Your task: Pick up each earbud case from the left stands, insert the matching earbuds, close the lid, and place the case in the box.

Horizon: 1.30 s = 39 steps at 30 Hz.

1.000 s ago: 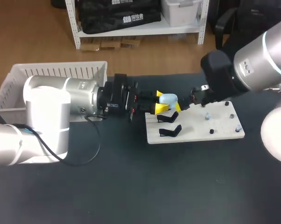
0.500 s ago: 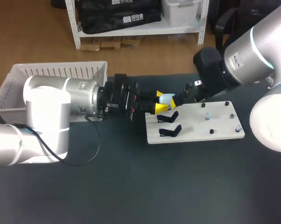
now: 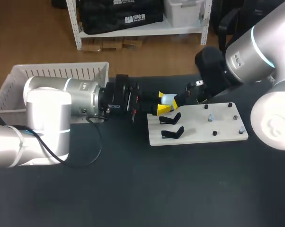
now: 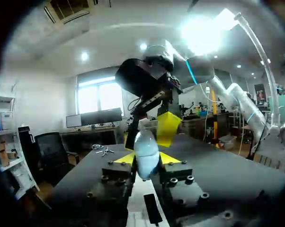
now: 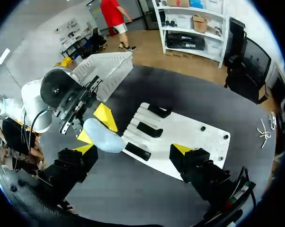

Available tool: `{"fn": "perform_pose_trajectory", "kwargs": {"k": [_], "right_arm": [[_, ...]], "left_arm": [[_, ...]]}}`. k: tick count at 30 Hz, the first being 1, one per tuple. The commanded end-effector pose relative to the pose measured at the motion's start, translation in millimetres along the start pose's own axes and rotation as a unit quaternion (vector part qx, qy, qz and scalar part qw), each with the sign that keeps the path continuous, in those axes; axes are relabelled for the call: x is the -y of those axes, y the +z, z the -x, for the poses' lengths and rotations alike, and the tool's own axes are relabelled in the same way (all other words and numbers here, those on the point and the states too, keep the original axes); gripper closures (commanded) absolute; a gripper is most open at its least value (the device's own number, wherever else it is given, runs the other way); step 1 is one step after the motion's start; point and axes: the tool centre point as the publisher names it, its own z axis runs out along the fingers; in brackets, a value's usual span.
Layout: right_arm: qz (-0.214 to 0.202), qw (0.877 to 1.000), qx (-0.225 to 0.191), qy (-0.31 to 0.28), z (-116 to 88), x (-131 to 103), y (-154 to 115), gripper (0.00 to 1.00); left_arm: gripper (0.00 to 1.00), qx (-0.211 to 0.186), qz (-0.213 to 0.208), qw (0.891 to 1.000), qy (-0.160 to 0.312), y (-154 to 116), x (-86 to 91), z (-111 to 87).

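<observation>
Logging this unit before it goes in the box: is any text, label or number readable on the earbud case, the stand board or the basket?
No text can be read on any of them.
Pale blue earbud case, held in the left gripper: plain shell in every view, no print visible.
White stand board: no markings visible.
White basket: no label visible.

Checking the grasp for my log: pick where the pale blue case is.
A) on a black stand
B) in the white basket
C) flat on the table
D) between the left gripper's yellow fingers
D: the left wrist view shows the case pinched from both sides by the left gripper.
</observation>
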Motion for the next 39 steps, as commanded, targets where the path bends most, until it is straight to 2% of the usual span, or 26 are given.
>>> {"fn": "perform_pose_trajectory", "kwargs": {"k": [1, 8, 13, 16, 18, 22, 26, 31, 39], "right_arm": [[0.001, 1.0, 0.004, 0.0, 5, 1, -3, 0.0], [-0.007, 0.999, 0.036, 0.002, 14, 4, -24, 0.0], [-0.051, 0.998, 0.033, -0.001, 6, 19, -43, 0.0], [-0.081, 0.997, 0.008, 0.009, -4, 34, -52, 0.0], [-0.104, 0.994, -0.024, 0.021, -15, 46, -54, 0.0], [-0.151, 0.982, -0.099, 0.05, -42, 72, -52, 0.0], [-0.176, 0.971, -0.148, 0.068, -71, 91, -46, 0.0], [-0.192, 0.962, -0.18, 0.067, -93, 107, -40, 0.0], [-0.194, 0.958, -0.209, 0.039, -107, 123, -35, 0.0]], "left_arm": [[1.0, 0.001, 0.002, 1.0, 0.001, 1, 1.7, -0.6], [1.0, 0.001, 0.002, 1.0, 0.001, 1, 1.7, -0.6], [1.0, 0.001, 0.002, 1.0, 0.001, 1, 1.7, -0.6], [1.0, 0.001, 0.002, 1.0, 0.001, 1, 1.7, -0.6], [1.0, 0.001, 0.002, 1.0, 0.001, 1, 1.7, -0.6], [1.0, 0.001, 0.002, 1.0, 0.001, 1, 1.7, -0.6], [1.0, 0.001, 0.002, 1.0, 0.001, 1, 1.7, -0.6], [1.0, 0.001, 0.002, 1.0, 0.001, 1, 1.7, -0.6], [1.0, 0.001, 0.002, 1.0, 0.001, 1, 1.7, -0.6]]}}
